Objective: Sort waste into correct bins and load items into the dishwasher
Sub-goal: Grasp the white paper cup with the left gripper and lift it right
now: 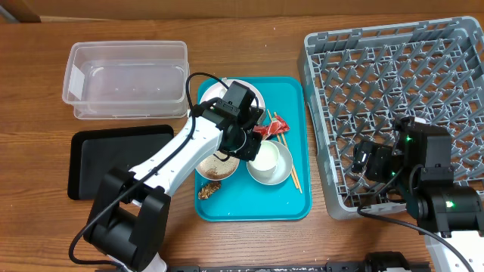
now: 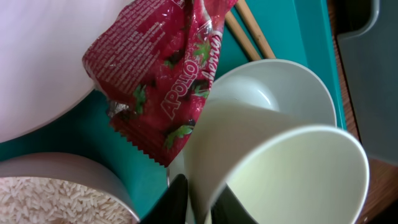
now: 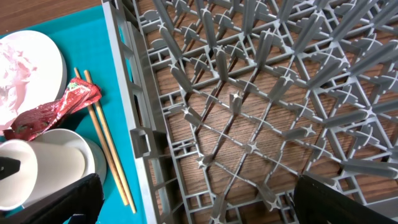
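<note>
My left gripper (image 1: 248,143) (image 2: 199,208) is shut on the wall of the white cup (image 2: 280,168), one finger inside and one outside. The cup (image 3: 43,174) leans in a white bowl (image 1: 272,165) (image 2: 280,87) on the teal tray (image 1: 257,200). The red wrapper (image 1: 269,128) (image 2: 155,68) (image 3: 56,109) lies just beyond it, beside the chopsticks (image 1: 293,168) (image 2: 249,28) (image 3: 106,143). A bowl of rice (image 1: 215,168) (image 2: 50,193) and the plate (image 1: 223,92) (image 3: 25,62) flank my arm. My right gripper (image 1: 370,162) (image 3: 205,205) is open over the dish rack's (image 1: 401,91) (image 3: 261,93) front left corner. A crumpled pink napkin lies on the plate.
The clear tub (image 1: 125,75) stands at the back left, with the black tray (image 1: 113,162) in front of it. A small brown lump (image 1: 208,191) lies on the teal tray's front left. The rack holds nothing.
</note>
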Tool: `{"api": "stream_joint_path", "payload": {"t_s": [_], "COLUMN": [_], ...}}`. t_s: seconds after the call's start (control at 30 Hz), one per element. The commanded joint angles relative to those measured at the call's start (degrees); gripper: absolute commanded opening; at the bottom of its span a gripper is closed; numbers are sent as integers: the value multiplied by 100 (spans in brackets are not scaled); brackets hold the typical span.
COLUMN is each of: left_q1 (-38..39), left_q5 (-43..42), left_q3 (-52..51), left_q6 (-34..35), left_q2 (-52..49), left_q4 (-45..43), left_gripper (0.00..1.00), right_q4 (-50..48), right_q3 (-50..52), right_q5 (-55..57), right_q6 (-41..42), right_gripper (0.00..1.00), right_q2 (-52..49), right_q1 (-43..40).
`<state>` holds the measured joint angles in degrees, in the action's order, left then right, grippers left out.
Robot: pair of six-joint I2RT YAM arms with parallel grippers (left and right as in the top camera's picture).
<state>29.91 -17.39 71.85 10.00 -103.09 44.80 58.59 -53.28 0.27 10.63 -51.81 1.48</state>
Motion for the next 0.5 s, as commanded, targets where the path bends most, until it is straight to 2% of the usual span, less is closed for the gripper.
{"api": "stream_joint_path", "payload": {"t_s": [0.0, 0.27, 0.37, 0.43, 0.47], "left_q1": [-15, -188, -372, -555, -682], "left_q5": [-2, -221, -1054, -1923, -2470], "left_q3": [133, 568, 710, 717, 717], "left_q6": [-76, -57, -55, -28, 114], "left_q2": [2, 424, 619, 686, 688], "left_q4": [0, 341, 221, -52, -251], "left_gripper": [4, 4, 4, 4, 4], "right_q4": [-11, 39, 33, -76, -214], "right_q3": [-188, -188, -188, -188, -188], "right_q5": [33, 476, 1008, 1176, 955], "right_q6": [-20, -2, 776, 1499, 1587], "right_gripper": [100, 100, 100, 100, 100], "right_q2": [24, 26, 26, 24, 24], "right_q1": [-26, -26, -85, -282, -409]}}
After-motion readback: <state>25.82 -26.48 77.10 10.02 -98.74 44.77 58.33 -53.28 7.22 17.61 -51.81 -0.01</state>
